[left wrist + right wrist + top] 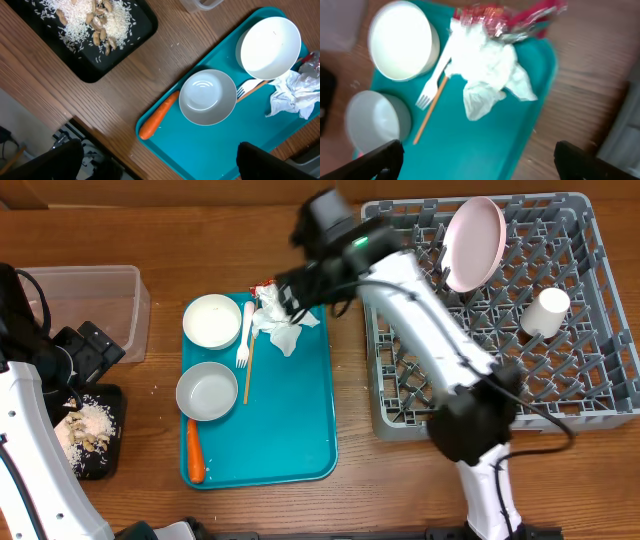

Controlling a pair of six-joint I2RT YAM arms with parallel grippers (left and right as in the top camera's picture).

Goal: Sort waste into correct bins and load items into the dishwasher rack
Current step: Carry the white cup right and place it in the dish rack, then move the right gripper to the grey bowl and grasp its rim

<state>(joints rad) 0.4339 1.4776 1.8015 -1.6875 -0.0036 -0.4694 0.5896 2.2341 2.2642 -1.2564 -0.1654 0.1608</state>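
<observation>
The step in hand looked like waste sorting. The right claw (477, 150) hovered over the far end of the teal tray (300, 430) with its jaws wide and nothing between them, just above the crumpled napkin (283, 330) and the red-and-silver foil wrapper (265, 288) at that tray's far rim. The left claw (159, 147) also stood wide and empty, hanging left of the tray above bare wood. The black tray (108, 405), left of the teal tray's near end, held rice-and-nut scraps (85, 430). The clear tub (120, 285), left of its far end, looked empty.

On the teal tray lay two white bowls (211, 320) (206, 391) along the left side, a white fork (243, 345) and a thin wooden stick (248, 375) beside them, and a carrot (195, 452) along the near-left rim. Right of the tray, the grey dishwasher rack (590, 395) carried a pale pink plate (475, 242) on edge and a white cup (547, 310).

The next move probably called for lowering onto the napkin or the wrapper. The two touched, so a clean pinch on one alone would need care. The napkin would crush softly and the foil might slip.

The bench (350, 500) was brown wood with a visible grain. Past its near edge only dark, unclear equipment showed, so little could be told of the room.
</observation>
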